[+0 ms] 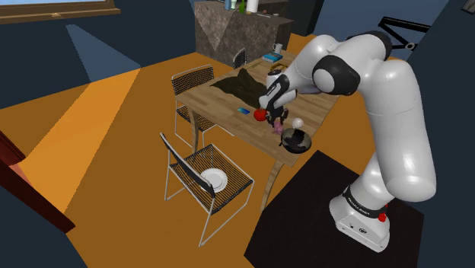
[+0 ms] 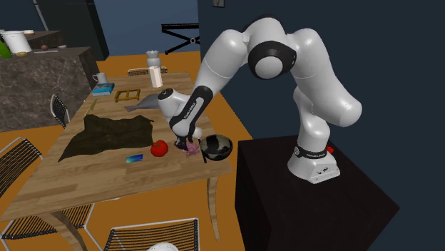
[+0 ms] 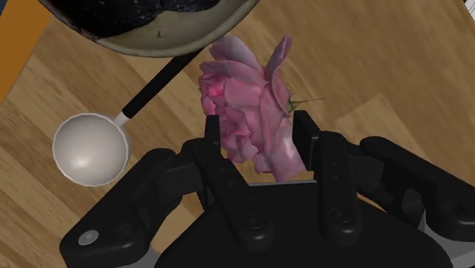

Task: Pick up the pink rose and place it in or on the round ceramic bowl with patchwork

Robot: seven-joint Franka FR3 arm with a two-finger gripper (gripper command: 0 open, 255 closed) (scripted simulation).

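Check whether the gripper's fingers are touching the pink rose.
Touching. In the wrist view the gripper clasps the pink rose between its two black fingers, with no gap on either side.

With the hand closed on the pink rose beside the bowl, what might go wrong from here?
1. The hand grips the pink rose by its soft petals, so it may slip or tilt when lifted.
2. The white ladle lies beside the rose, its black handle running up to the bowl; a low carry could knock it.
3. The bowl sits near the wooden table edge, so a bump might push it off.
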